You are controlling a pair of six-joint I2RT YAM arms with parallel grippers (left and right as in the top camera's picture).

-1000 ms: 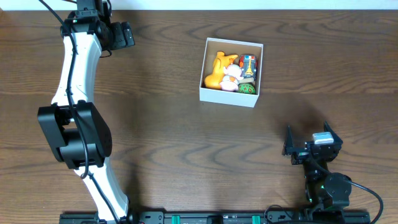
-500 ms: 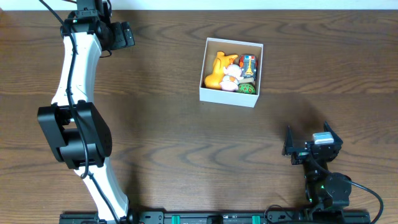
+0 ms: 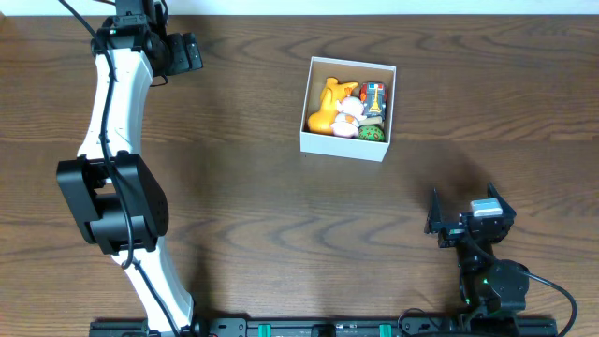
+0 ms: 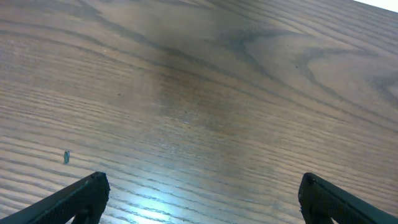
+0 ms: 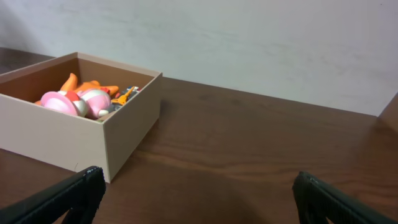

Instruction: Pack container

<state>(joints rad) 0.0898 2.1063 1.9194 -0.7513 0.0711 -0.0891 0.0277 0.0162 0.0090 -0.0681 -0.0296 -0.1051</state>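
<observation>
- The container (image 3: 343,145), a square, shallow, open-topped white cardboard box with a tan-brown inside, is seen standing on the wooden bench (image 3: 262,206). In the overhead view it is placed toward the far edge, a little right of the middle.
- Several toys are held inside it: an orange-yellow toy (image 3: 328,105) on the left side, a pink and white toy (image 3: 350,112) in the middle, a red and blue toy (image 3: 373,95) by the right wall, and a green ball (image 3: 372,133) in the near right corner.
- The toys are packed close together and appear to touch one another; their exact shapes cannot be told.
- The left gripper (image 4: 202,193) is spread wide, and nothing is held between its fingers (image 4: 81,196).
- Only bare wood grain and a small dark speck (image 4: 66,157) are shown beneath it.
- In the overhead view the left arm (image 3: 117,112) is stretched to the far left corner of the bench, well apart from the container.
- The right gripper (image 5: 199,190) is likewise spread wide, and nothing is held by it.
- It is placed by the near right edge of the bench, well apart from the container, which is seen ahead and to the left in the right wrist view.
- From that view pink and orange toys are shown lying below the container's rim, and a pale wall (image 5: 261,43) is seen behind the bench.
</observation>
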